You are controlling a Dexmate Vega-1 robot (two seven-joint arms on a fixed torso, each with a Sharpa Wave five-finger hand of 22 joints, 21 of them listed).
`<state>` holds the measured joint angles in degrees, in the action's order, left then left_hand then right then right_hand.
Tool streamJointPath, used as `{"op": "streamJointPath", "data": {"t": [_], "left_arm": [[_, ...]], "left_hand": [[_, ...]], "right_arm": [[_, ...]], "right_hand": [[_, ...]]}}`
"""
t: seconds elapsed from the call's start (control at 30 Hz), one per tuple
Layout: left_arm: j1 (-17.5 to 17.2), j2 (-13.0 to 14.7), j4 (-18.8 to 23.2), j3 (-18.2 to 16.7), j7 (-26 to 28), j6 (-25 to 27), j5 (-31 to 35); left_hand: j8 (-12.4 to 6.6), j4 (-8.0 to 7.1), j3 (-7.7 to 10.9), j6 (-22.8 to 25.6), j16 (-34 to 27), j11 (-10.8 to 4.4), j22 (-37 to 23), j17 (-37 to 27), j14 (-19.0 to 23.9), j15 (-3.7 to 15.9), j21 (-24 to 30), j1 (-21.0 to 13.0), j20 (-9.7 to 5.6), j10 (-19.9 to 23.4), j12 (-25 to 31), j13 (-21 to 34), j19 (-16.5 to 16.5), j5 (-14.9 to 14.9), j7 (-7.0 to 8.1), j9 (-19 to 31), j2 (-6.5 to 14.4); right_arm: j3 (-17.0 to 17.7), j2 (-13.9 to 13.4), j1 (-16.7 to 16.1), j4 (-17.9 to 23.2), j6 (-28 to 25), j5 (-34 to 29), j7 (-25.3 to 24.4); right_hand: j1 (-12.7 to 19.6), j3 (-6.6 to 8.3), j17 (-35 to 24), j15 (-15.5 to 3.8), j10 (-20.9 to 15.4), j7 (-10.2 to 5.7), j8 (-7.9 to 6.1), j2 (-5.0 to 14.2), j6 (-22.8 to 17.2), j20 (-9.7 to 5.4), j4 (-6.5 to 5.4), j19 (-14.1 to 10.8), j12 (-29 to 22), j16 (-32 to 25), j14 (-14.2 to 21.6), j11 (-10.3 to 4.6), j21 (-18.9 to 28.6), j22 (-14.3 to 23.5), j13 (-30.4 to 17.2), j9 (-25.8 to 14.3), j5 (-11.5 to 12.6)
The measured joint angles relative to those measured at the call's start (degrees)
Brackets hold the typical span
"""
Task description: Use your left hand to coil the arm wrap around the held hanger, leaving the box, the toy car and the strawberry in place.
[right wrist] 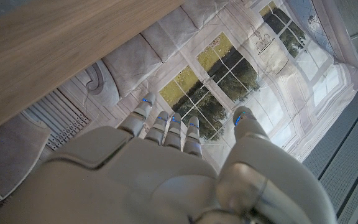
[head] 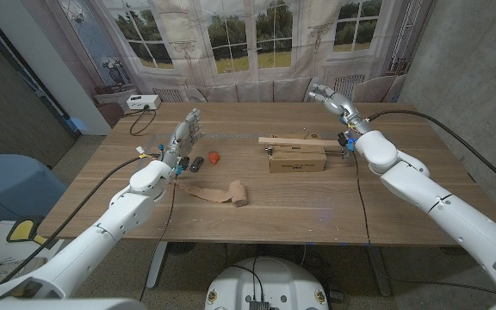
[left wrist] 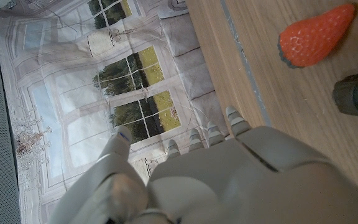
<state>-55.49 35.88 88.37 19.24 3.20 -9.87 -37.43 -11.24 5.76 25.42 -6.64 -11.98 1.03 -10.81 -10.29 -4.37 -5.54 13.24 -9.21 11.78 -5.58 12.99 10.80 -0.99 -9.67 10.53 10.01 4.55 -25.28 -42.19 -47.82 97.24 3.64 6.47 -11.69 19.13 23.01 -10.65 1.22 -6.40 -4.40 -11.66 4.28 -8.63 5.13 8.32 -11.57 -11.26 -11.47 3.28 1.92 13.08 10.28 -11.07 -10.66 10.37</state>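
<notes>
A beige arm wrap (head: 222, 193), partly unrolled, lies on the wooden table (head: 274, 211) near the front middle. Behind it stand a small dark toy car (head: 196, 164) and a red strawberry (head: 215, 158); both also appear in the left wrist view, strawberry (left wrist: 316, 34) and toy car (left wrist: 356, 96). A cardboard box (head: 297, 161) stands right of centre, with a pale wooden hanger (head: 293, 142) lying across its top. My left hand (head: 186, 133) (left wrist: 229, 180) is raised behind the car, fingers spread, holding nothing. My right hand (head: 330, 96) (right wrist: 166, 174) is up near the far edge, open and apart from the hanger.
A white device (head: 144, 102) sits at the table's back left corner with a dark cable (head: 140, 120) trailing from it. A blue seat (head: 7, 185) stands off the table's left side. A printed window backdrop hangs behind the table.
</notes>
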Motion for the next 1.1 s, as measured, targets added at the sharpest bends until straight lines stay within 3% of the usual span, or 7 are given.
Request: {"op": "streamJointPath", "data": {"t": [0.57,0.8,0.83,1.1], "left_arm": [[-1.4,1.0,3.9,-0.8,1.5,2.0,-0.9],[-1.6,1.2,4.7,-0.9,1.5,2.0,-0.9],[-1.7,1.2,4.7,-0.9,1.7,2.2,-1.0],[-1.6,1.5,5.4,-0.9,1.7,2.9,-1.0]], "left_hand": [[0.0,0.0,0.0,0.4,0.0,0.1,-0.3,0.0,0.8,-0.18,0.3,0.3,0.08,0.7,0.4,0.3,0.7,0.0,-0.4,0.0,0.3],[0.0,0.0,0.0,0.4,0.0,0.01,-0.3,0.0,0.8,-0.18,0.3,0.3,0.08,0.8,0.4,0.3,0.7,0.0,-0.4,0.0,0.3],[0.0,0.0,0.0,0.4,0.0,0.01,-0.3,0.0,0.8,-0.18,0.3,0.3,0.08,0.8,0.4,0.3,0.7,0.0,-0.38,0.0,0.3],[0.0,0.0,0.0,0.9,0.0,0.01,-0.3,0.0,0.8,-0.18,0.3,0.5,0.08,0.8,0.4,0.3,0.7,0.0,-0.5,0.0,0.1]], "right_arm": [[0.3,-5.7,-2.5,8.4,-10.7,-7.5,-1.1],[0.3,-5.7,-2.5,8.4,-15.9,-10.4,-1.3],[0.3,-7.8,-3.4,11.7,-16.5,-10.8,-1.3],[-0.4,-9.3,-3.9,13.7,-21.1,-13.5,-1.3]], "right_hand": [[1.2,0.32,0.0,-0.31,-0.6,0.0,0.01,0.87,0.0,0.3,0.32,-0.3,-0.4,0.0,0.9,-0.6,0.0,0.0,0.0,0.0,0.0],[1.7,0.56,0.0,-0.31,-0.6,0.0,0.01,1.11,0.0,0.3,0.55,-0.3,-0.4,0.0,0.9,-0.6,-0.5,0.0,0.0,0.0,0.0],[1.7,0.57,0.0,-0.31,-0.6,0.0,0.01,1.1,0.0,0.3,0.56,-0.3,-0.4,0.0,0.9,-0.6,-0.5,0.0,0.0,0.0,0.0],[2.0,0.8,0.0,-0.31,-0.6,0.0,0.27,1.11,0.0,0.37,0.79,-0.4,-0.4,0.0,0.9,-0.6,-0.5,0.0,0.0,0.0,0.0]]}}
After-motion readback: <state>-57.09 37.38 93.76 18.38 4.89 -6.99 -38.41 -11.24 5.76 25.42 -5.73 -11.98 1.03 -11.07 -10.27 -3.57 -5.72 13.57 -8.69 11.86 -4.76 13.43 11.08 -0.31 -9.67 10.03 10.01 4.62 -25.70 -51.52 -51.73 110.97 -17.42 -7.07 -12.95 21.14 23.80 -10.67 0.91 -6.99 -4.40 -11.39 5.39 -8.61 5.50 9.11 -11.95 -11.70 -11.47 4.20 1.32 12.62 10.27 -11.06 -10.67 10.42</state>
